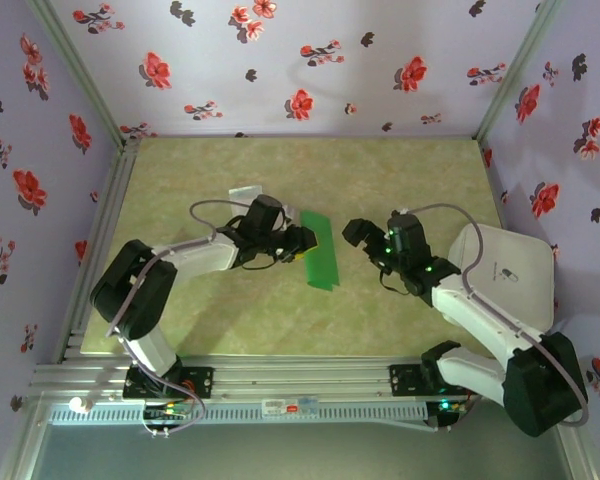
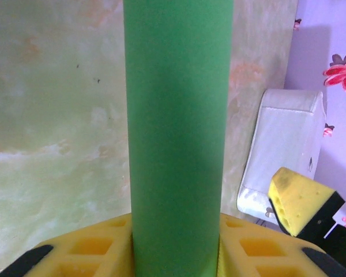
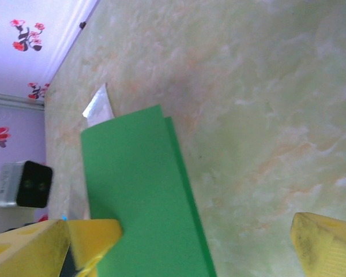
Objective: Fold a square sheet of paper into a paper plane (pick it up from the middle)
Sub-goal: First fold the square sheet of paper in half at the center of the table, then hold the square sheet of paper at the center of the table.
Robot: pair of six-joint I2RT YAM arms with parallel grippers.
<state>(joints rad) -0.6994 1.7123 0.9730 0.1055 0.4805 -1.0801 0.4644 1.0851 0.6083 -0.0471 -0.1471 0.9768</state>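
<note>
The square sheet of paper (image 1: 320, 250) is bright green and folded over into a long narrow strip at the middle of the table. My left gripper (image 1: 302, 242) is at the strip's left edge, shut on it. In the left wrist view the green paper (image 2: 179, 133) runs straight out from between the yellow jaws of the left gripper (image 2: 176, 242). My right gripper (image 1: 365, 248) hangs just right of the strip, open and empty. In the right wrist view the paper (image 3: 138, 196), its two layers slightly offset, lies near the left finger of the wide-open right gripper (image 3: 181, 231).
A white box (image 1: 505, 265) sits at the table's right side, beside the right arm. A small pale grey packet (image 1: 242, 191) lies behind the left gripper. Floral walls close the table on three sides, and a metal rail runs along the near edge.
</note>
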